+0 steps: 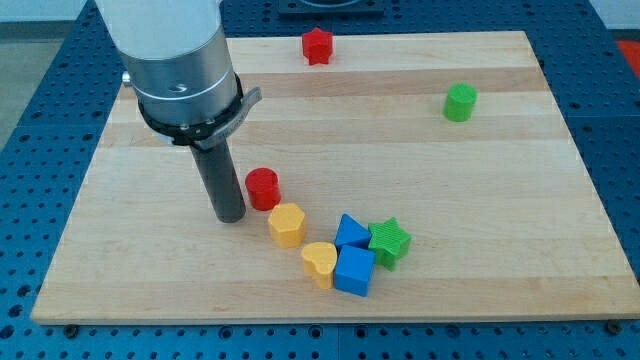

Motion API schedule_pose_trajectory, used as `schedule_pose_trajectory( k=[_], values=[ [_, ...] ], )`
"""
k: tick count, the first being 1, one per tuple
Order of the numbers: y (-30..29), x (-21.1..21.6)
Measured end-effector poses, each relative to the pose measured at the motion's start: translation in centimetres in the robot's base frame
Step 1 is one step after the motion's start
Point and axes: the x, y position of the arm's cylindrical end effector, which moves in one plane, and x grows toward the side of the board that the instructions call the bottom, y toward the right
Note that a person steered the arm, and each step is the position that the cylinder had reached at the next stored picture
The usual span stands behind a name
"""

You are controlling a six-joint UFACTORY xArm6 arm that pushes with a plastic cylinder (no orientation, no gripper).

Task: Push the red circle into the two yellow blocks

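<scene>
The red circle (pixel 263 188) sits left of the board's middle. My tip (pixel 231 216) rests on the board just to its left and slightly below, a small gap from it. A yellow hexagon-like block (pixel 287 224) lies just below and right of the red circle, almost touching it. A yellow heart-shaped block (pixel 320 262) lies further down and right, next to a blue cube (pixel 354 271).
A blue triangular block (pixel 350 232) and a green star (pixel 390 242) cluster with the blue cube. A red star-like block (pixel 317 45) is at the view's top. A green cylinder (pixel 460 102) is at the upper right. The wooden board (pixel 150 270) has edges all round.
</scene>
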Motion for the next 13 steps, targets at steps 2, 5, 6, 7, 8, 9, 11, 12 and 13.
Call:
schedule_pose_trajectory(
  k=[2,5,6,7,8,9,11,12,13],
  values=[
    [3.9,1.2],
    [7.5,-2.7],
    [7.3,-5.8],
    [3.4,-6.1],
    [-0.2,-4.5],
    [-0.1,-0.4],
    [-0.1,-2.3],
    [-4.4,-2.8],
    [-6.8,-0.4]
  ],
)
